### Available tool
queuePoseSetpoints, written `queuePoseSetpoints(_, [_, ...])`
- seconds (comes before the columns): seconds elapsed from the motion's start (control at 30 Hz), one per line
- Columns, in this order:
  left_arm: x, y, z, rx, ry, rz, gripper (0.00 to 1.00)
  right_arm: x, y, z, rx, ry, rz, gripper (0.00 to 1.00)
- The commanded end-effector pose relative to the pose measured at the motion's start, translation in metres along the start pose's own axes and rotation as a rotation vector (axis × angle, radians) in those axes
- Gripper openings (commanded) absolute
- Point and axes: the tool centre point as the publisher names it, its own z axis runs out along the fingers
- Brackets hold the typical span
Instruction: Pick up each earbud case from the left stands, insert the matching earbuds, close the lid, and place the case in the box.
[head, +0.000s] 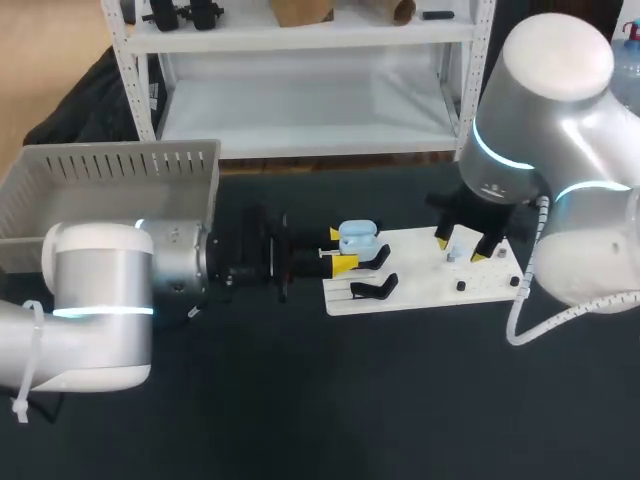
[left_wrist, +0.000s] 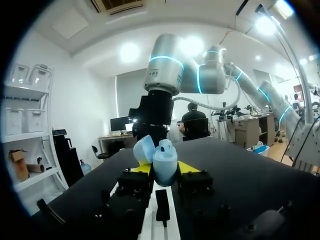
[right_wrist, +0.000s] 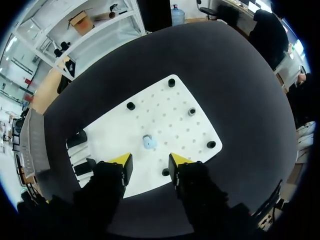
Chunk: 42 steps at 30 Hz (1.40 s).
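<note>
Pinching the pale blue earbud case (head: 357, 238) from both sides, the left end effector (head: 340, 250) holds it, lid swung open, over the nine o'clock end of the white board (head: 420, 272), with the black stands (head: 372, 290) at the case's six o'clock. The right end effector (head: 462, 245) hangs with fingers spread over the board's two o'clock part; a small blue piece, probably an earbud (right_wrist: 148, 142), lies on the board just ahead of them, touching neither. At ten o'clock from the case, the grey box (head: 110, 180) stands on the dark counter (head: 350, 400).
</note>
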Motion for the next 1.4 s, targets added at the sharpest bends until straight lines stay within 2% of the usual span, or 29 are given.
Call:
queuePoseSetpoints(0.03, [-0.001,-0.003,0.001,-0.013,0.002,0.002,0.0,-0.005,0.0,0.009,-0.013,0.005,0.026,0.45])
queuePoseSetpoints(0.27, [-0.001,-0.003,0.001,-0.013,0.002,0.002,0.0,-0.009,-0.001,0.015,-0.038,0.014,0.073,0.4])
queuePoseSetpoints(0.57, [-0.001,-0.003,0.001,-0.013,0.002,0.002,0.0,-0.005,-0.003,0.018,-0.055,0.025,0.073,0.35])
queuePoseSetpoints(0.87, [-0.001,-0.003,0.001,-0.013,0.002,0.002,0.0,-0.005,-0.003,0.02,-0.083,0.024,0.057,0.33])
queuePoseSetpoints(1.4, [-0.001,-0.003,0.001,-0.013,0.002,0.002,0.0,-0.005,-0.001,0.023,-0.085,0.025,0.036,0.31])
